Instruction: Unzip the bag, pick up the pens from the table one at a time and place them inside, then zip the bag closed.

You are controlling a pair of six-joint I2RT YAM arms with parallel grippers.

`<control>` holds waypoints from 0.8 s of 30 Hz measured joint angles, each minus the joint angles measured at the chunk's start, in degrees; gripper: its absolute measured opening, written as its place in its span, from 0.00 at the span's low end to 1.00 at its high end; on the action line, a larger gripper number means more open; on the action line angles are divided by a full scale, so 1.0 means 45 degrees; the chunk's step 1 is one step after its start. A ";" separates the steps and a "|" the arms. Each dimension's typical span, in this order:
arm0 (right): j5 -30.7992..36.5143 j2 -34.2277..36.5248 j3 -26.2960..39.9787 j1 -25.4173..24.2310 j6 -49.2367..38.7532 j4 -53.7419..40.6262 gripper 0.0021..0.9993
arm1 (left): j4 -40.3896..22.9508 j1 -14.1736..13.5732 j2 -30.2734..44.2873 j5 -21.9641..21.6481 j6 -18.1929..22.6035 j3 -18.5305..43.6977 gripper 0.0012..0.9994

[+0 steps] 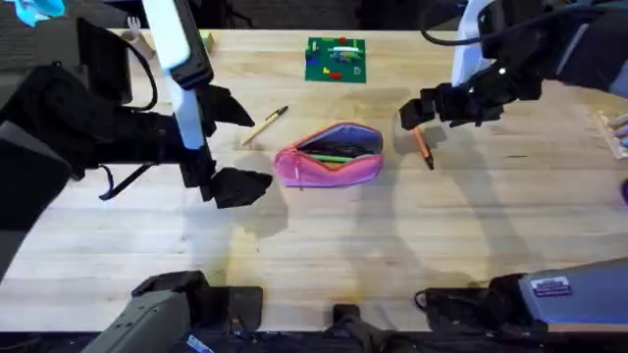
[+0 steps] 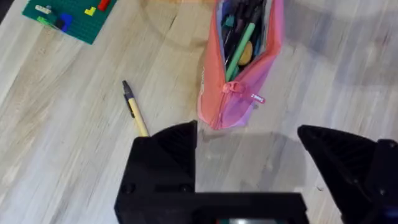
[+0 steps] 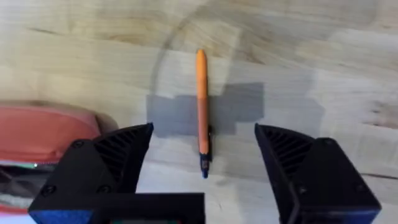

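The pink bag (image 1: 329, 157) lies unzipped in the middle of the table (image 1: 324, 245), with several pens showing in its mouth (image 2: 239, 37). A tan pen (image 1: 265, 126) with a black end rests on the wood to the bag's left (image 2: 135, 111). To the bag's right lies an orange pen (image 1: 423, 147) with a dark tip (image 3: 202, 118). My left gripper (image 1: 235, 147) is open just left of the bag, its fingers wide apart before the bag's zipper end (image 2: 249, 134). Above the orange pen hangs my right gripper (image 1: 417, 116), open, one finger on each side of it (image 3: 204, 134).
A small green board (image 1: 336, 59) with coloured pieces sits at the back centre (image 2: 68, 15). Some small items lie at the right edge (image 1: 616, 132). Bare wood stretches in front of the bag towards the arm bases.
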 joint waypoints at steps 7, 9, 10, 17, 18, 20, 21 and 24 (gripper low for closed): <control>0.0041 0.0392 0.0000 0.0000 0.0070 0.0290 1.00 | 0.0000 0.0000 0.0002 -0.0002 0.0000 0.0001 0.99; 0.0043 0.0462 0.0000 0.0005 0.0109 0.0328 1.00 | 0.0000 0.0000 0.0002 0.0000 0.0000 -0.0002 0.99; 0.0044 0.0500 0.0000 0.0011 0.0109 0.0348 1.00 | 0.0000 0.0000 0.0001 0.0000 0.0000 -0.0002 0.99; 0.0298 0.1407 0.0000 0.0422 0.0119 0.0989 1.00 | 0.0000 0.0000 0.0002 0.0000 0.0000 -0.0002 0.99; 0.0509 0.1648 0.0000 0.0669 0.0119 0.1227 1.00 | 0.0000 0.0000 -0.0001 0.0000 0.0000 -0.0002 0.99; 0.0605 0.1780 0.0000 0.0801 0.0119 0.1243 1.00 | 0.0000 0.0000 -0.0002 0.0000 0.0000 -0.0002 0.99; 0.0619 0.1847 0.0000 0.0843 0.0119 0.1239 1.00 | 0.0000 0.0000 0.0002 0.0000 0.0000 -0.0002 0.99; 0.0713 0.1940 0.0000 0.0899 0.0164 0.1258 1.00 | 0.0000 0.0000 0.0002 0.0000 0.0000 -0.0002 0.99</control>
